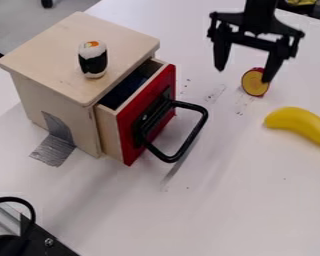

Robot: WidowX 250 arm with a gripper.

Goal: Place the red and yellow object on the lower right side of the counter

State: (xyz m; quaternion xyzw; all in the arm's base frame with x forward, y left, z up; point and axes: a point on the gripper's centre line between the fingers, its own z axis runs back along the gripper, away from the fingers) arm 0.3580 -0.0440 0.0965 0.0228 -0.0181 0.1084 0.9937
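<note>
Gripper (243,75): hanging at the upper right, its jaws standing apart, grasping nothing.
Red and yellow object (253,84): sitting on the bench (223,205) above the banana (298,122), one jaw partly covering it in view.
Grip risk: that jaw is looking off-centre; descending so could be knocking or rolling the round piece.
Carry risk: the banana is lying near the likely route; travelling low could be shoving it.
Release risk: the rounded side could be setting the piece rolling.

Beyond the upper left edge of the white counter (243,200), a grey floor (19,25) is seen; the countertop is crossed by soft shadows (112,182).
</note>
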